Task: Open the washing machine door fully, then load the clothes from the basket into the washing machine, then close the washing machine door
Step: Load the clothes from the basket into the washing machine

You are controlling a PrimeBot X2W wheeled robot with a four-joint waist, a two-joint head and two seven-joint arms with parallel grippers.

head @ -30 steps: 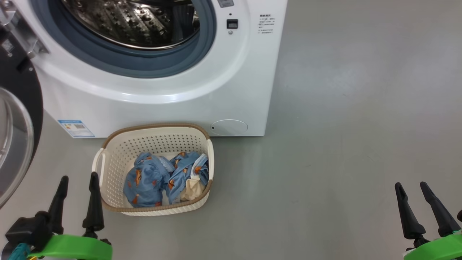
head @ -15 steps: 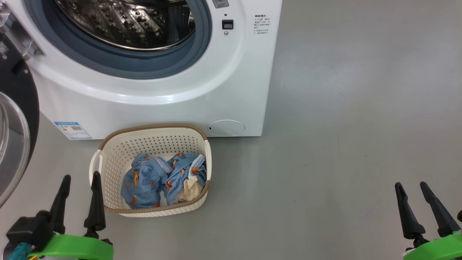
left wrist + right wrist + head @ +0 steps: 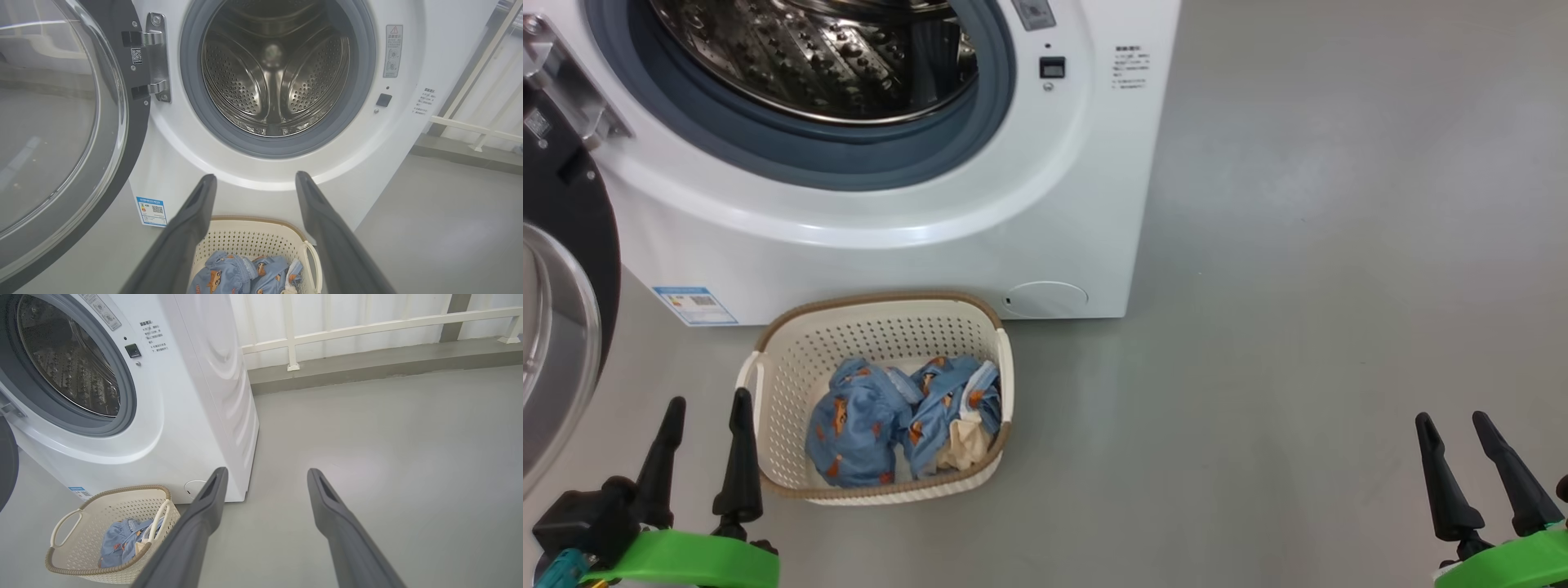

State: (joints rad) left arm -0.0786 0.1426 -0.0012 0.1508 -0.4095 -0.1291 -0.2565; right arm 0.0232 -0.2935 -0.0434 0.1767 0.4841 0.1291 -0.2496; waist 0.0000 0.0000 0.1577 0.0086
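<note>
The white washing machine [image 3: 1078, 204] [image 3: 408, 134] [image 3: 204, 396] stands with its steel drum [image 3: 273, 77] exposed. Its black-rimmed glass door [image 3: 556, 327] [image 3: 57, 122] is swung wide to the left. On the floor before the machine sits the cream basket [image 3: 792, 384] [image 3: 253, 239] [image 3: 81, 547] holding the light-blue clothes [image 3: 866, 420] [image 3: 237, 273] [image 3: 118, 543] and a cream-beige piece [image 3: 968, 445]. My left gripper [image 3: 707, 404] [image 3: 253, 179] is open beside the basket's left handle, holding nothing. My right gripper [image 3: 1450, 420] [image 3: 265, 471] is open far to the right, over bare floor.
Grey floor [image 3: 1298, 286] spreads to the right of the machine. A white railing [image 3: 367, 326] and a low kerb run behind it. The open door takes up the room left of the basket.
The head view has shifted slightly, so machine and basket sit a little lower and further right in it. Both grippers hold the same places and stay open.
</note>
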